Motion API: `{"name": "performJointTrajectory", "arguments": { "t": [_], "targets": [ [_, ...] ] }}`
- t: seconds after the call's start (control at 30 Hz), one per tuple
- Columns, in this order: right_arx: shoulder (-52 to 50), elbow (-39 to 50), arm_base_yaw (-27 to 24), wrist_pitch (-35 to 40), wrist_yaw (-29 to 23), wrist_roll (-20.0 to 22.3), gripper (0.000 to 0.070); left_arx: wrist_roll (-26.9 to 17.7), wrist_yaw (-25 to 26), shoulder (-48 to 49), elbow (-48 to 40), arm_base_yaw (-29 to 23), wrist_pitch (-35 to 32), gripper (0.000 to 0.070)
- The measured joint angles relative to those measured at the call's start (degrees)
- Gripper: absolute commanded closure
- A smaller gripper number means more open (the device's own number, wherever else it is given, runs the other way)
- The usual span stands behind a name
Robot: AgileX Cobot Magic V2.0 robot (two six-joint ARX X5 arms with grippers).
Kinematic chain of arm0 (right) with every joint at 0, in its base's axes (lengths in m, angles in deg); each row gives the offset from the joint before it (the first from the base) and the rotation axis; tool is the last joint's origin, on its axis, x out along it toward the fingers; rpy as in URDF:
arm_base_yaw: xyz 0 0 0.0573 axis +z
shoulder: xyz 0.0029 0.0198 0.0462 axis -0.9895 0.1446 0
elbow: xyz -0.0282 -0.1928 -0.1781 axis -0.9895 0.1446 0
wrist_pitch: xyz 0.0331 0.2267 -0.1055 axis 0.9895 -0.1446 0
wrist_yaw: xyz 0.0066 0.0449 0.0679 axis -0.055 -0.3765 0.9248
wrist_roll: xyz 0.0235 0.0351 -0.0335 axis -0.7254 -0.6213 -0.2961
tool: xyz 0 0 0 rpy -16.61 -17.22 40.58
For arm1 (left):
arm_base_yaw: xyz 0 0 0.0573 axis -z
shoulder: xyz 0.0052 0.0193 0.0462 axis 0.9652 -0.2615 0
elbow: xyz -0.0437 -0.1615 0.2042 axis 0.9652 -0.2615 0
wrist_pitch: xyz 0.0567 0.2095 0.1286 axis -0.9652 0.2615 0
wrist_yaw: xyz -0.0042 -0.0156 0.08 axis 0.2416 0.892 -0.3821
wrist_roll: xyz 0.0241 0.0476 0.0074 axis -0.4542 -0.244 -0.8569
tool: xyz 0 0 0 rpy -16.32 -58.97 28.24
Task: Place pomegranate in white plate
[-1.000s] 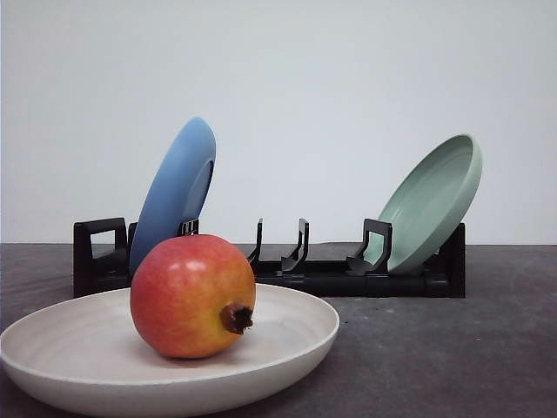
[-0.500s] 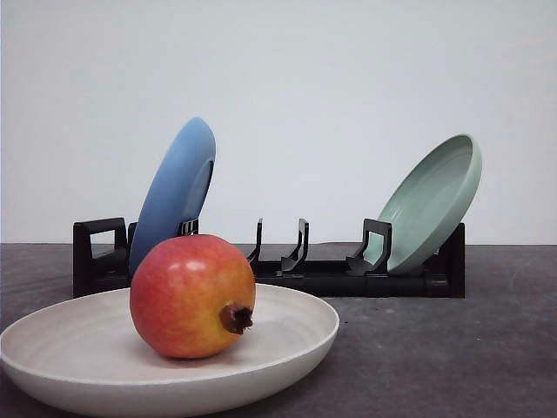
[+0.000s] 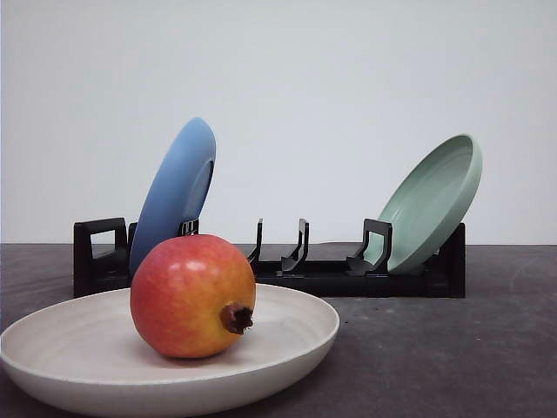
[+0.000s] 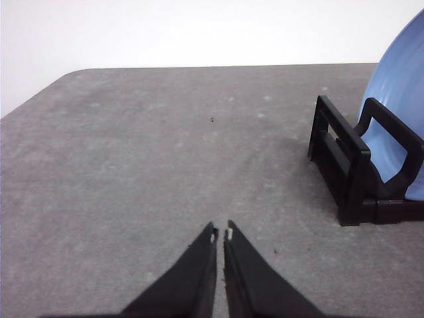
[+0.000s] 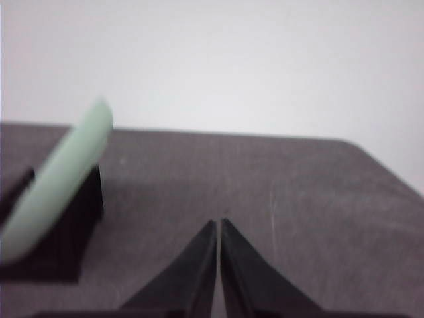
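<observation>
On near-left table, pomegranate [image 3: 192, 296] sits inside white plate [image 3: 296, 335], resting on plate floor, dark calyx pointing near-right. Position unchanged from half a second ago and a second ago; plate likewise unmoved. Behind, black dish rack [image 3: 331, 272] holds blue plate [image 3: 172, 193] at left end, pale green plate [image 3: 431, 202] at right end, both tilted, same as before. Left gripper [image 4: 220, 233] closed, tips nearly touching, holding nothing, above bare grey table [image 4: 132, 172]. Right gripper [image 5: 218, 224] closed, empty, picture blurred.
</observation>
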Motion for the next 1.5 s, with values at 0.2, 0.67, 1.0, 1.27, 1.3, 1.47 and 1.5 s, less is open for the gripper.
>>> {"name": "performJointTrajectory", "arguments": {
  "t": [0.2,0.67,1.0,1.27,1.3,1.47,1.5],
  "targets": [
    [0.30,4.00,0.00,-0.89,0.00,1.11,0.0698,0.00,0.00,0.00,0.00,-0.02,0.00,0.0700],
    [0.08,3.93,1.02,-3.00,0.02,2.43,0.0698,0.00,0.00,0.00,0.00,0.00,0.00,0.0700],
    [0.08,3.93,1.02,-3.00,0.02,2.52,0.0698,0.00,0.00,0.00,0.00,0.00,0.00,0.0700],
    [0.08,3.93,1.02,-3.00,0.02,2.52,0.0698,0.00,0.00,0.00,0.00,-0.02,0.00,0.0700],
    [0.08,3.93,1.02,-3.00,0.02,2.52,0.0698,0.00,0.00,0.00,0.00,-0.02,0.00,0.0700],
    [0.08,3.93,1.02,-3.00,0.02,2.52,0.0698,0.00,0.00,0.00,0.00,-0.02,0.00,0.0700],
    [0.08,3.93,1.02,-3.00,0.02,2.52,0.0698,0.00,0.00,0.00,0.00,-0.02,0.00,0.0700]
  ]
}}
